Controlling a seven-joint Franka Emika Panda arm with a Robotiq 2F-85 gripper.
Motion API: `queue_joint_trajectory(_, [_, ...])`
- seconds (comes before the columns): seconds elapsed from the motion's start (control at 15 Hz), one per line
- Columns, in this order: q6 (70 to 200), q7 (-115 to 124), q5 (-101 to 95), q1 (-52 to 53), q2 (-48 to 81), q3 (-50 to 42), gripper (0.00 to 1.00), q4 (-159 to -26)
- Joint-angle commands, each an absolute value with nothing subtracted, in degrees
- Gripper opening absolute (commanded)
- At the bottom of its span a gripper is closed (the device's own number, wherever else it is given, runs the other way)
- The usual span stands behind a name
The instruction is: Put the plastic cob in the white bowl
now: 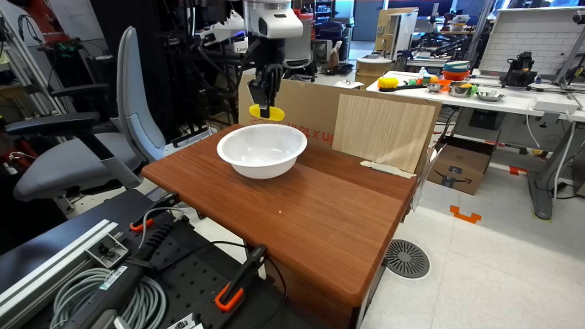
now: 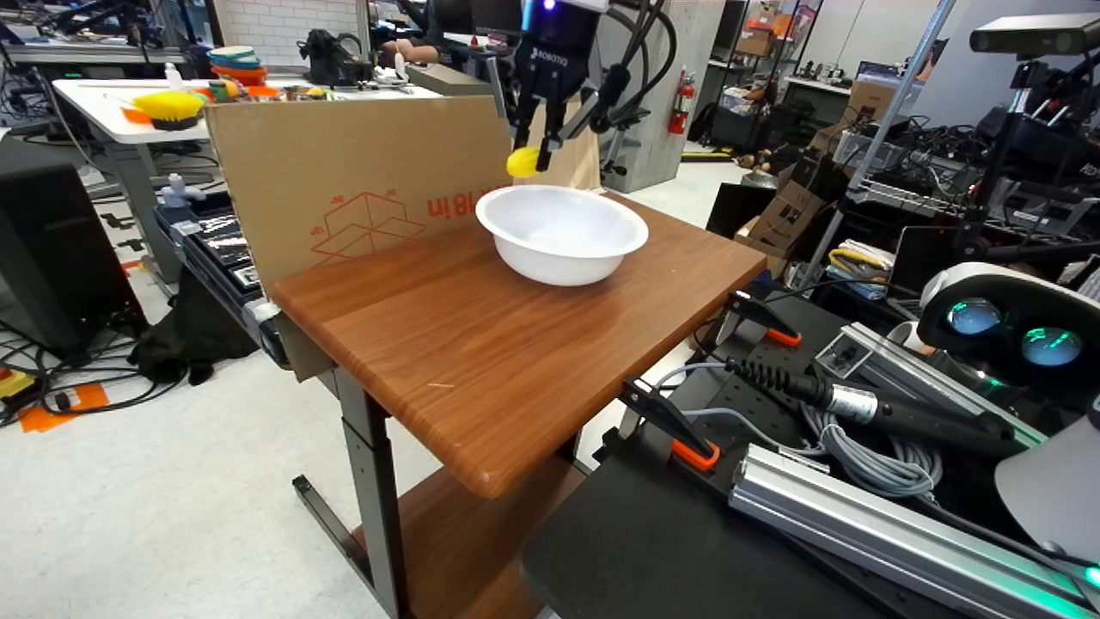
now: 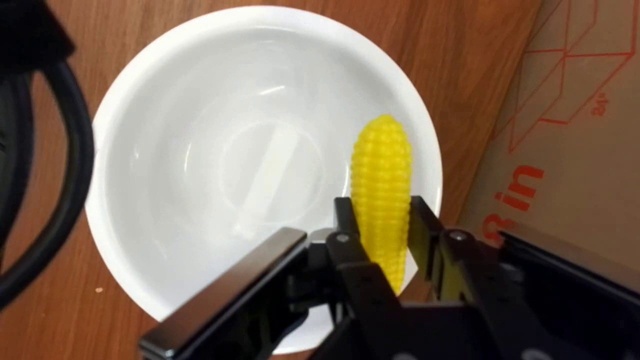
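The table (image 1: pixel 315 214) runs through the middle of the frame in both exterior views. Along its far edge stands the cardboard (image 2: pixel 361 172), upper left of centre in an exterior view and down the right side of the wrist view. The bowl (image 1: pixel 261 160) rests upright on the table, in the upper middle of the frame in both exterior views, and takes up the left and centre of the wrist view.

The gripper (image 3: pixel 382 212) comes down above the bowl's far rim, entering from the lower right of the wrist view. Its jaws are clenched on the cob (image 3: pixel 381 160), one on each flank. The cob hangs in the air, apart from the bowl; in the wrist view it lies right of centre, upper end over the bowl's inside, lower end across the rim.

The step in hand looks like the end of the carry: grasp made, release not yet. The next move probably calls for a shift toward the bowl's middle, leftward in the wrist view, then some lowering and a parting of the jaws. Let go here, the cob could clip the rim or drop outside on the cardboard side. Its exact height over the rim is hard to tell.
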State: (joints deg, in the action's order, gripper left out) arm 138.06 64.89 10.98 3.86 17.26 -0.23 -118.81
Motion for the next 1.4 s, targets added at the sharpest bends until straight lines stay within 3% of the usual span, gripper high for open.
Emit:
queue_joint_trajectory(0.0, [137.0,64.4,12.3,4.7,19.5,0.6,0.07,-118.7])
queue_joint_trajectory(0.53, [137.3,66.4,9.9,5.6,22.1,-1.8,0.07,-121.2])
queue_joint_trajectory(0.6, [137.2,66.7,9.5,5.6,22.2,-2.0,0.55,-121.3])
queue_joint_trajectory(0.73, [137.4,66.5,9.0,5.7,21.8,-2.2,0.62,-121.8])
queue_joint_trajectory(1.07, [138.6,64.7,9.9,5.7,15.9,-1.1,0.98,-125.7])
queue_joint_trajectory(1.2, [139.6,62.2,10.2,5.3,10.4,-0.4,1.00,-129.5])
queue_joint_trajectory(1.27, [138.1,64.1,10.1,5.2,17.3,-0.8,1.00,-123.9])
queue_joint_trajectory(1.33, [138.0,63.9,10.1,5.1,15.8,-0.7,1.00,-124.7])
